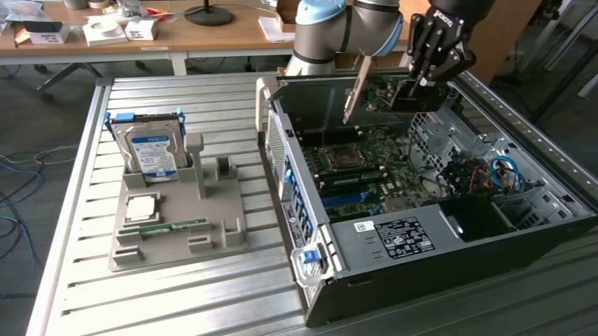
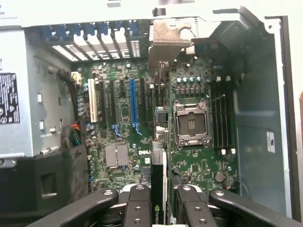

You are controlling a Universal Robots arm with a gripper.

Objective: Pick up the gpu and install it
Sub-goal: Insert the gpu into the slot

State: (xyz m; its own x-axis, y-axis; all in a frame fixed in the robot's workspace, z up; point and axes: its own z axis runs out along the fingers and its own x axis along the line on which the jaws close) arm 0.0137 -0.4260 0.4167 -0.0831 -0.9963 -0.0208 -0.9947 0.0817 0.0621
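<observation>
In the exterior view, the robot's black hand pinches the gpu, holding it on edge above the open computer case, with its silver bracket toward the exterior view's left. On the slatted desk, a grey holder carries a hard drive.

In the wrist view, the hand's fingers clamp the gpu edge-on over the motherboard, between a blue slot and the CPU socket.

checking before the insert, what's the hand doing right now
hand: closed on the gpu, holding it over the open computer case.
</observation>
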